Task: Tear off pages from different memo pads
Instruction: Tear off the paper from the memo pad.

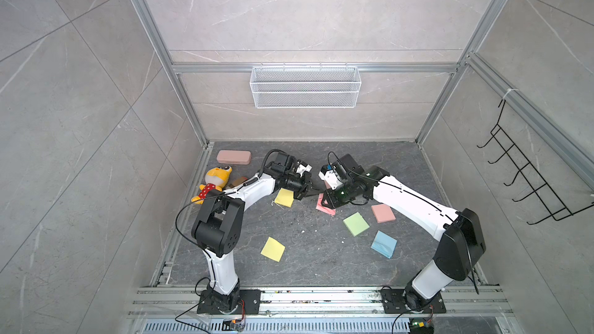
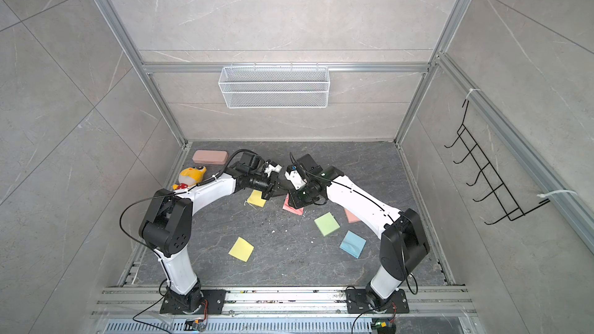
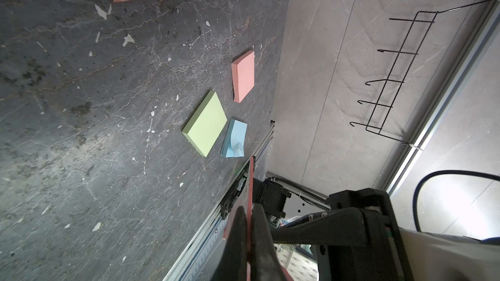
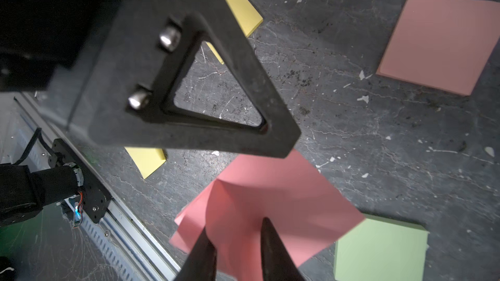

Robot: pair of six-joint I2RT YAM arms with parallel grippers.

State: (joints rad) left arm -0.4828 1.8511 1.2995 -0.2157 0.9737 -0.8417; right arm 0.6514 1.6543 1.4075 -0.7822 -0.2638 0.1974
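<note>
The left gripper (image 3: 249,209) is clenched on the edge of a thin pink square memo pad (image 4: 180,239), holding it clear of the dark grey marbled tabletop (image 4: 351,131). In both top views this happens near the centre line in the lower half of the frame, where the two arms meet and hide most of the pad. The right gripper (image 4: 235,224) has its fingers apart and grips nothing. The pad's bowed top pink paper page (image 4: 284,198) shows in the gap, but I cannot tell whether its edge lies between them.

These are the risks as I judge them:

- **Losing the pad:** the left hold is on a narrow margin of paper, so a hard pull could drag the whole pad out. It would drop near the flat pink square pad (image 1: 323,207) lying on the table.
- **Taking too many pages:** the right fingers may pinch several sheets (a lower layer peeks out beside the bowed one) and take more than one page.
- **Tearing across:** if the fingers shut on the bulge rather than an edge, the page may crumple or rip instead of peeling at its glued strip. A pull along that strip, not away from it, would also favour a tear.
- **Losing a freed sheet:** it could land on the green square pad (image 1: 356,223), lower right of centre.
</note>
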